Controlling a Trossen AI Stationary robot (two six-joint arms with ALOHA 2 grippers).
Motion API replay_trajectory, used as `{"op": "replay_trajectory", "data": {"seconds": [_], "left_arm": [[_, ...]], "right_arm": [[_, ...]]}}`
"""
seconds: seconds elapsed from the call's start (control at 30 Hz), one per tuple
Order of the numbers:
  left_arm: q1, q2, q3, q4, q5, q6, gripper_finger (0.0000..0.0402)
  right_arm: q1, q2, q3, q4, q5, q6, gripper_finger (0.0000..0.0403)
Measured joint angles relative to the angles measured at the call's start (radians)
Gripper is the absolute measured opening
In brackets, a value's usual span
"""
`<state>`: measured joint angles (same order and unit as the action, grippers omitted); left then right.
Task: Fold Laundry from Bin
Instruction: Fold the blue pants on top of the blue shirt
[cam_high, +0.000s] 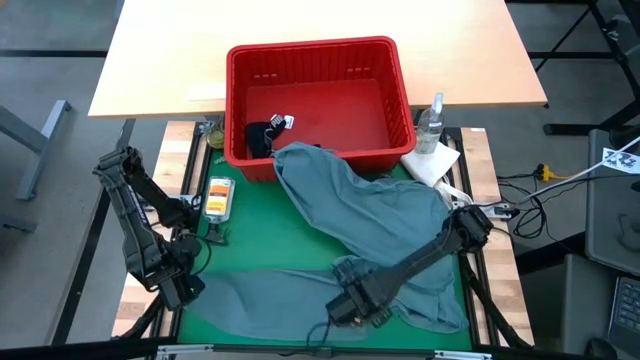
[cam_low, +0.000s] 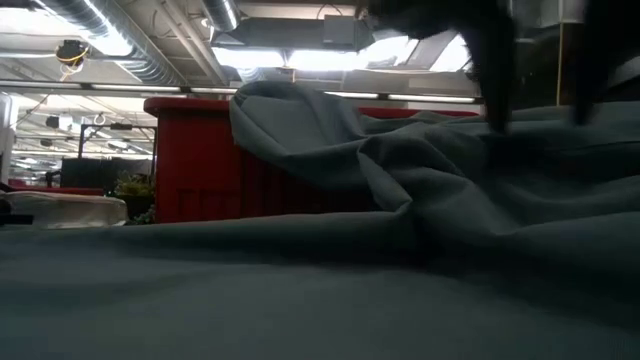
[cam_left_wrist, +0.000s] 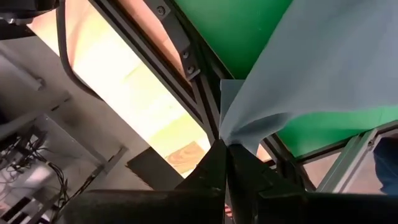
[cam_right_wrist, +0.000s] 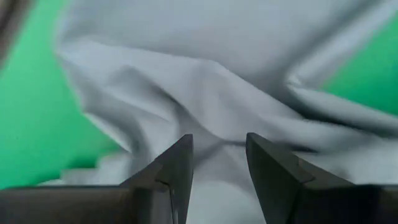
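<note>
Under the open right end effector (cam_right_wrist: 217, 163) the big grey-blue garment (cam_high: 370, 215) is bunching, while the left end effector (cam_left_wrist: 227, 163) is pinching its corner, so it might slip or tangle.

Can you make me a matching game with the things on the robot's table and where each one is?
Things:
1. grey-blue garment
2. dark navy garment
3. spray bottle
4. left gripper

Places:
A. inside the red bin, at its left end
B. pinching a corner of the grey-blue cloth at the mat's near left edge
C. draped from the bin's front rim across the green mat
D. standing on the table just right of the bin

Pairs: 1-C, 2-A, 3-D, 4-B
</note>
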<state>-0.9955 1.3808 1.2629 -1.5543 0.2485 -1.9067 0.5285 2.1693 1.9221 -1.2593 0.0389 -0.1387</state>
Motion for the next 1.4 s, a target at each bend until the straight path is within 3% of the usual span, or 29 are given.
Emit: {"op": "replay_trajectory", "data": {"seconds": [0.17, 0.43, 0.57, 0.7, 0.9, 0.97, 1.4], "left_arm": [[-0.021, 0.0, 0.0, 0.002, -0.023, 0.071, 0.0014], [-0.071, 0.0, 0.0, 0.003, -0.064, 0.089, 0.0103], [-0.077, 0.0, 0.0, 0.003, -0.096, 0.095, 0.0124], [-0.077, 0.0, 0.0, 0.045, -0.305, 0.095, 0.0123], [-0.074, 0.008, -0.013, 0.195, -0.804, 0.13, 0.012], [-0.052, 0.016, -0.041, 0.28, -0.879, 0.209, 0.012], [0.177, 0.109, -0.288, 0.876, -0.877, 0.601, 0.0114]], "right_arm": [[-0.067, 0.007, -0.039, 0.003, -0.013, 0.001, 0.015], [-0.09, 0.008, -0.14, 0.008, -0.076, -0.003, 0.015], [-0.09, 0.008, -0.179, -0.007, -0.077, 0.004, 0.015], [-0.091, 0.008, -0.197, -0.041, -0.11, 0.01, 0.015], [-0.09, 0.008, -0.198, -0.073, -0.129, 0.032, 0.015], [-0.09, 0.008, -0.198, -0.076, -0.129, 0.03, 0.015], [-0.09, 0.008, -0.198, -0.077, -0.129, 0.029, 0.015]]}}
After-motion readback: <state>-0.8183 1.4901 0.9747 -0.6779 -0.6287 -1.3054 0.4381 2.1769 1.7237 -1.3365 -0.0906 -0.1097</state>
